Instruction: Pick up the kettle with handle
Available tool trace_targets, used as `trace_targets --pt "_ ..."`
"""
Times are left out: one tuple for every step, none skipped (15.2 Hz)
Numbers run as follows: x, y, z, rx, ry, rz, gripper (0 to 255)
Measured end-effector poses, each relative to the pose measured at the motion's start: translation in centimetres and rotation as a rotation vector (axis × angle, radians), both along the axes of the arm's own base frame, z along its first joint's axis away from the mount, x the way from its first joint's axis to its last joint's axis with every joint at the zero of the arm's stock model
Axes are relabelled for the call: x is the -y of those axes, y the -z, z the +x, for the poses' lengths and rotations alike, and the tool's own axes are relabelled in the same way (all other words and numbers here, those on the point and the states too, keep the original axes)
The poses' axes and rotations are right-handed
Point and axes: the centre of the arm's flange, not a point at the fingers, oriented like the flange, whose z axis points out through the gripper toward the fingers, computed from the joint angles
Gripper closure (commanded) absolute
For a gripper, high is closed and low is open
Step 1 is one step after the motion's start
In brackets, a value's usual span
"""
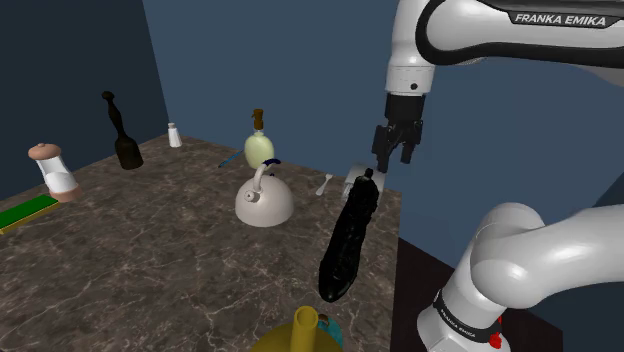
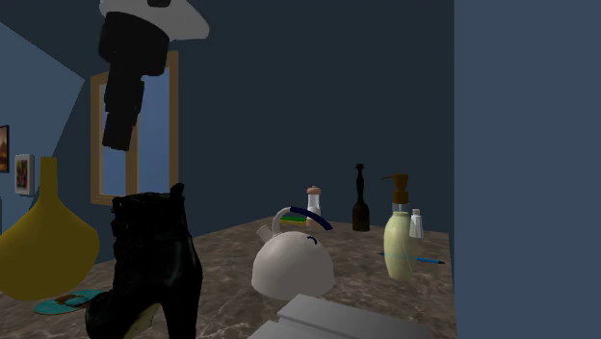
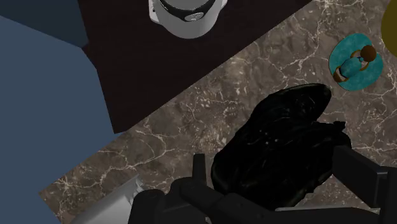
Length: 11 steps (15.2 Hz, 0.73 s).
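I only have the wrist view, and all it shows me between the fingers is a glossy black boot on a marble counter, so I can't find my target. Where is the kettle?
Observer: In the shoulder view, the white domed kettle with an arched, blue-topped handle stands on the counter, to the left of the boot and apart from it.
Operator: Is the gripper clear of the boot?
Observer: The black gripper hangs open just above the boot's top, apparently not touching it.
Operator: Is anything crowding the kettle?
Observer: A pale green bottle with a brown stopper stands behind it. The second exterior view shows a gap between them.
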Motion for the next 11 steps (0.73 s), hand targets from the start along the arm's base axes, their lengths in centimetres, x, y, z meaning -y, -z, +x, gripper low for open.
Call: trace_targets --pt "0.0 0.0 0.0 0.000 0.000 0.000 0" --pt "-0.4 0.1 0.4 -0.001 0.015 0.000 0" --pt "-1.0 0.6 1.0 -0.004 0.040 0.001 0" --pt "-1.9 0.9 1.7 -0.006 0.069 0.002 0" --pt "-2.6 1.2 2.6 -0.008 0.102 0.003 0" --pt "-3.4 1.4 3.4 -0.011 0.135 0.004 0" --pt "-4.1 1.8 4.3 -0.014 0.169 0.005 0" --pt "-4.8 2.1 5.3 -0.016 0.203 0.006 0" --pt "-5.7 2.4 6.3 -0.019 0.237 0.007 0" --pt "-6.5 3.0 7.3 -0.022 0.272 0.008 0" --pt "-7.1 3.5 8.3 -0.025 0.307 0.009 0"
